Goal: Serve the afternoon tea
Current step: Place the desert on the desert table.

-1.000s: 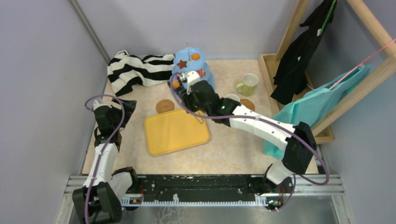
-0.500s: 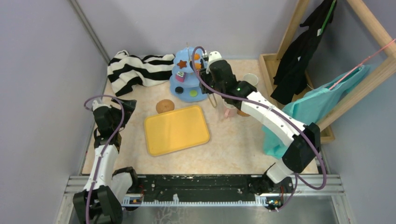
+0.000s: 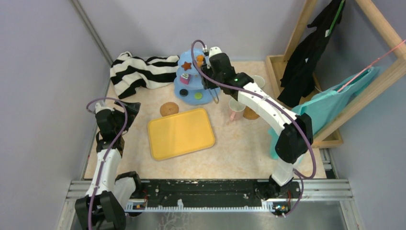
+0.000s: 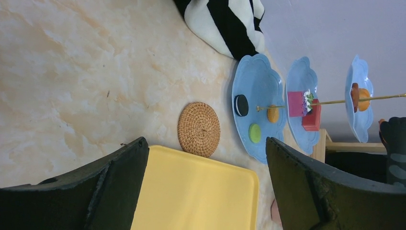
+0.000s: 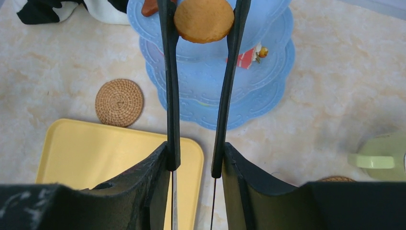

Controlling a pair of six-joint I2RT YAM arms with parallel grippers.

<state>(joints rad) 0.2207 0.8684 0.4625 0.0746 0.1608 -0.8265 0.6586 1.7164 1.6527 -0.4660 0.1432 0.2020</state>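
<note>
The light-blue three-tier stand stands at the back of the table with small cookies and cake slices on its tiers. My right gripper is shut on black tongs. The tongs pinch a round orange cookie over the stand's top tier. My left gripper hangs open and empty at the left. A pink-handled cup sits beside a cork coaster. The yellow-green cup shows at the right. Another coaster lies by the tray.
A yellow tray lies mid-table. A black-and-white striped cloth is heaped at the back left. A wooden rack with dark and teal cloths stands along the right edge.
My right arm swung from in front of the stand round to its right side and brought the tongs with the cookie to the top tier. The left arm stayed still.
</note>
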